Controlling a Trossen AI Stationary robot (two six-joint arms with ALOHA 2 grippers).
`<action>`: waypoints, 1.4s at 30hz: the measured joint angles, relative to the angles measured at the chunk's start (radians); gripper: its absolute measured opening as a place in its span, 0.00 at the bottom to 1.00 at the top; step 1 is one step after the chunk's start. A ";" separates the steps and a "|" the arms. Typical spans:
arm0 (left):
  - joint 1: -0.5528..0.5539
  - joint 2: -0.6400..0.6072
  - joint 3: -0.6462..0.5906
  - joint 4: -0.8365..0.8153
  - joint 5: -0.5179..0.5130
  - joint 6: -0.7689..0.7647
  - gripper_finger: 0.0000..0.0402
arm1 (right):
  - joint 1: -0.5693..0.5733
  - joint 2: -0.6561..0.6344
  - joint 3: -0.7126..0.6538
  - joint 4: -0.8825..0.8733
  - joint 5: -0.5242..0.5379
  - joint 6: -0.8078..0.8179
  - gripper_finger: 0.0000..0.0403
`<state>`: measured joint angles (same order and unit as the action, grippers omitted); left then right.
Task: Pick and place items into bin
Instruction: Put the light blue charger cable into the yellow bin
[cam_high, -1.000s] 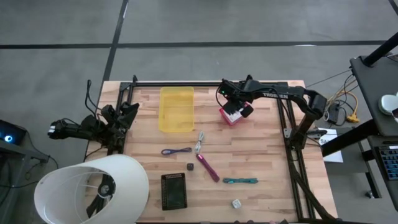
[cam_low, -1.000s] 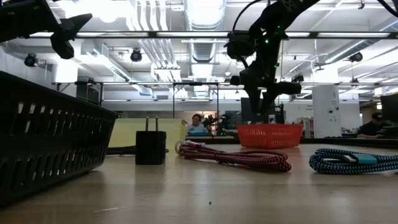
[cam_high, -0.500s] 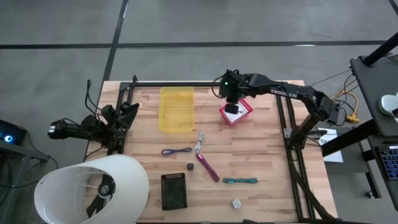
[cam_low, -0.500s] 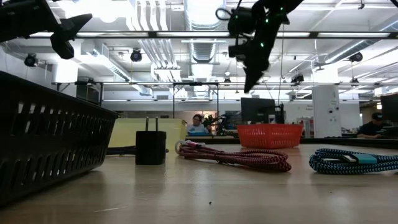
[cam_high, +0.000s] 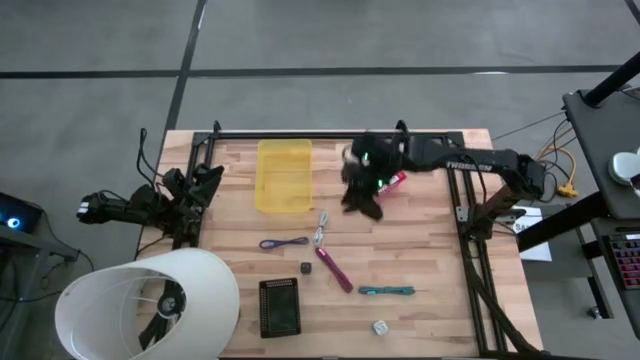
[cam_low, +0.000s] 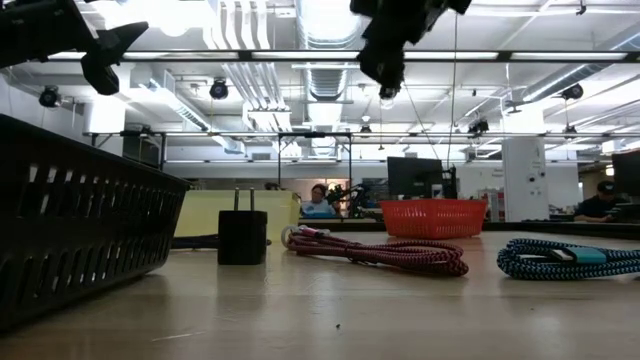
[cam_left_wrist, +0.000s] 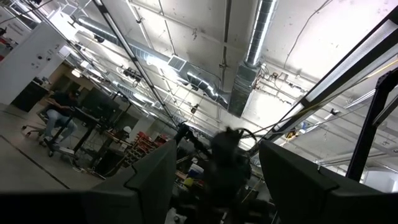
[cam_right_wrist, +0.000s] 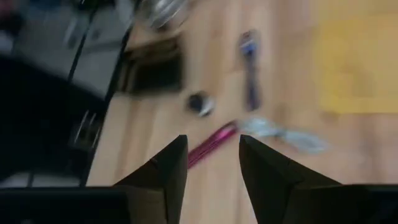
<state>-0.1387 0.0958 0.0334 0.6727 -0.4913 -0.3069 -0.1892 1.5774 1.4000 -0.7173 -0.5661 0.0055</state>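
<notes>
On the high view the right claw (cam_high: 362, 203) hangs over the middle of the counter (cam_high: 420, 250), just left of the red bin (cam_high: 395, 181) at upper centre. Its own wrist view shows the fingers (cam_right_wrist: 168, 168) apart with nothing between them. The left claw (cam_high: 205, 180) waits at the counter's left edge, jaws wide and empty.

The items lie in the lower half:
- purple cord loop (cam_high: 283, 242)
- small grey-white cord bundle
- magenta cord bundle
- teal cord bundle
- dark cube (cam_high: 306, 268)
- clear cube (cam_high: 380, 327)

A yellow tray (cam_high: 284, 175) sits upper left.
</notes>
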 joint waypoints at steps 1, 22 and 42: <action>0.000 0.000 0.000 0.000 0.000 0.000 0.53 | 0.036 0.003 -0.002 -0.014 0.005 -0.024 0.35; 0.000 0.000 0.000 0.000 0.000 0.000 0.53 | 0.522 0.013 -0.181 -0.204 0.307 0.283 0.48; 0.000 0.000 0.000 0.000 0.000 0.000 0.53 | 0.637 0.015 -0.494 0.080 0.363 0.570 0.48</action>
<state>-0.1390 0.0959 0.0334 0.6724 -0.4908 -0.3069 0.4480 1.5921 0.9056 -0.6369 -0.2027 0.5755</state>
